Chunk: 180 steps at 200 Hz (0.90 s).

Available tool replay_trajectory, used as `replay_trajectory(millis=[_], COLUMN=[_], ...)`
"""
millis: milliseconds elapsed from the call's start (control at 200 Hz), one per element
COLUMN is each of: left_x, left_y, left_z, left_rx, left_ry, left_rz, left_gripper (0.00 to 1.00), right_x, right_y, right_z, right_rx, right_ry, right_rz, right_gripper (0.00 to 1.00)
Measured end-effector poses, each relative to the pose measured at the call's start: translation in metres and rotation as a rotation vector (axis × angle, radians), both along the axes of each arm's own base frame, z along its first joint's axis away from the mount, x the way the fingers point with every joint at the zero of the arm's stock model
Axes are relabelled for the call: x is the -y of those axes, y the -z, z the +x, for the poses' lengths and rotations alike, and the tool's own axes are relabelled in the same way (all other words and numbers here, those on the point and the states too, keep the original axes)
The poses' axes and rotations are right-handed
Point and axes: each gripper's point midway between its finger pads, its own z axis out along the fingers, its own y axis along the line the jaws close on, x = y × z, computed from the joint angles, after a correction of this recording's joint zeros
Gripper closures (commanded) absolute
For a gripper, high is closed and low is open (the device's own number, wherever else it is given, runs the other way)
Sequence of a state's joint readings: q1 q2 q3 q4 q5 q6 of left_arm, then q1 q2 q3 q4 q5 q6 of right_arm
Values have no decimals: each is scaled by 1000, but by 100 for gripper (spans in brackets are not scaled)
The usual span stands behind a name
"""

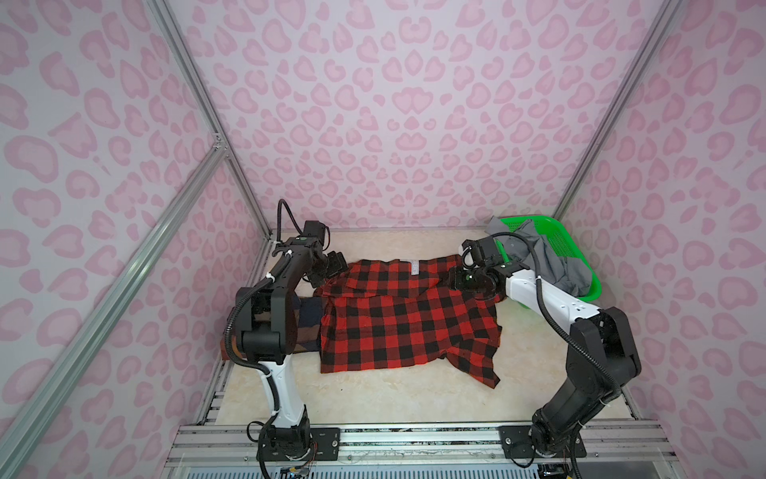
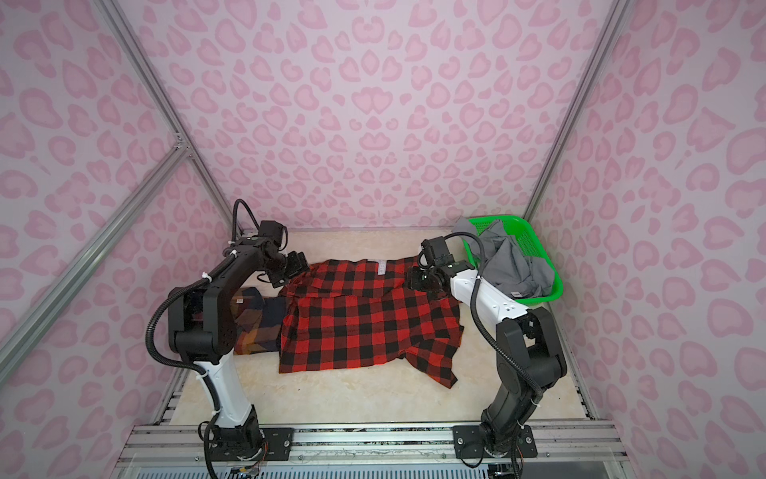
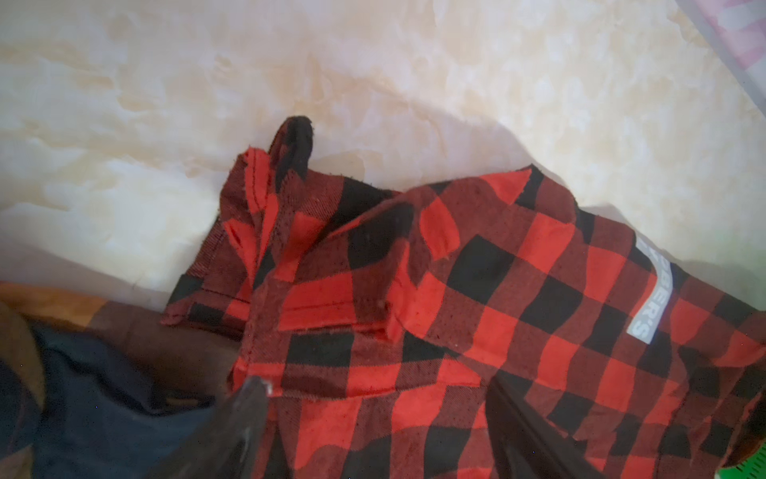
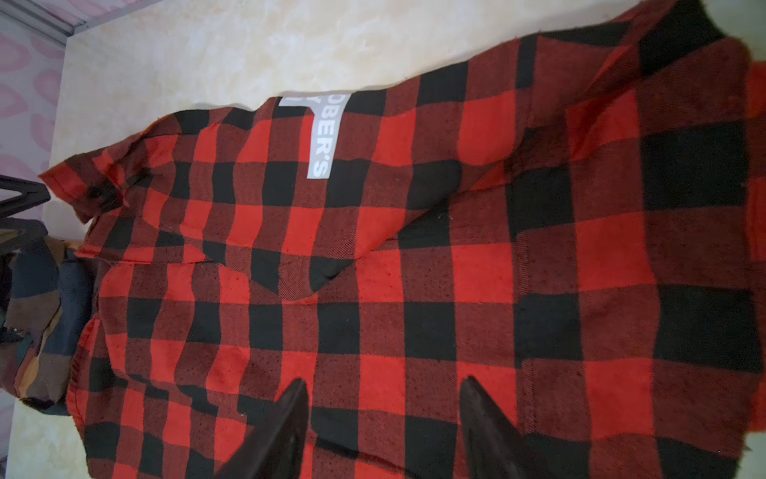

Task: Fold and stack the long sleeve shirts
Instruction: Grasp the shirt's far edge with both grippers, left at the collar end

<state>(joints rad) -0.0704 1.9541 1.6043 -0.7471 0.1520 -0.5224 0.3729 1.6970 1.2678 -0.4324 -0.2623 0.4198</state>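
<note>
both top views show the red-and-black flannel (image 1: 406, 327) spread over the middle of the table (image 1: 373, 398). its collar end points to the right, and its grey label (image 1: 415, 267) sits near the back edge. one sleeve lies folded across the upper part, and a loose corner of cloth trails toward the front on the right side. the dark plaid shirt (image 2: 253, 321) lies folded on the left, right against the flannel's left edge and partly hidden behind the left arm. the grey shirt (image 1: 568, 265) sits bundled in the green basket (image 1: 590, 290) at the back right corner, spilling over its rim.

the left claw (image 3: 379, 385) hangs over the flannel's back left corner, fingers spread wide and nothing between them (released, clear of the cloth in the left wrist view). the right claw (image 4: 384, 380) hovers above the flannel's back right part, its fingers apart and gripping nothing.
</note>
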Motion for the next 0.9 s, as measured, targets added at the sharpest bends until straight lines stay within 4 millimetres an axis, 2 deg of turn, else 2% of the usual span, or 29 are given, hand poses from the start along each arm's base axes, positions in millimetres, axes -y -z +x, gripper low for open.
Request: replay_trajectory(millis=[125, 320, 480, 595, 770, 900], left_x=[-1, -13, -23, -32, -38, -38], left_y=[0, 23, 25, 26, 26, 35], left_z=[-2, 10, 25, 27, 34, 38], left_rx=[-1, -47, -31, -28, -3, -7], left_ry=[19, 38, 43, 28, -13, -38], left_rz=[16, 87, 149, 196, 222, 218], left_gripper=[18, 22, 24, 27, 42, 50], right_x=[1, -4, -9, -9, -14, -16], right_y=[0, -1, -3, -2, -7, -8], right_z=[0, -3, -5, -8, -11, -12], right_rx=[5, 8, 15, 13, 25, 30], right_ry=[-6, -27, -41, -45, -61, -69], right_rz=[-7, -8, -6, -9, -7, -8], right_gripper=[41, 41, 41, 42, 42, 42])
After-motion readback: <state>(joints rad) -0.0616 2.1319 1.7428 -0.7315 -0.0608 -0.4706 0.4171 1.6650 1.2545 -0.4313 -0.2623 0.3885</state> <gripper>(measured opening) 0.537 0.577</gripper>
